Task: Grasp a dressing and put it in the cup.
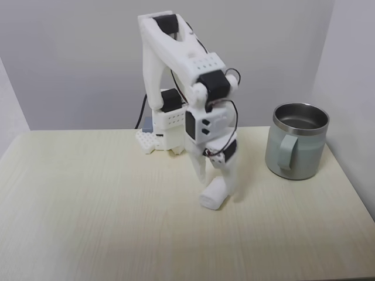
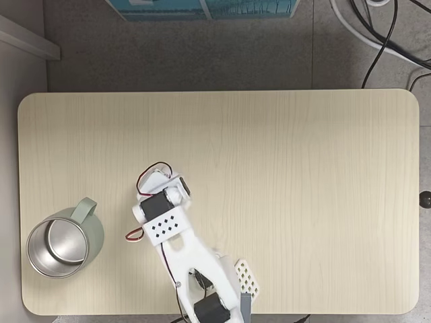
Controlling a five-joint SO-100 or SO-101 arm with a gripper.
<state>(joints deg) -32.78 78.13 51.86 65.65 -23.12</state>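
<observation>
Even, soft, bright light; faint shadows under arm (image 1: 193, 88); mild sheen inside cup (image 1: 300, 117); both views sharp.

table (image 2: 269, 168): we saw a pale wood-grain top with rounded corners | floor (image 2: 202, 54): we noted grey floor past the table's far edge in a fixed view | cables (image 2: 384, 33): we saw black and white ones on that floor at upper right | box (image 2: 202, 8): we saw a blue one at the top edge | walls (image 1: 88, 58): we saw plain grey-white
</observation>
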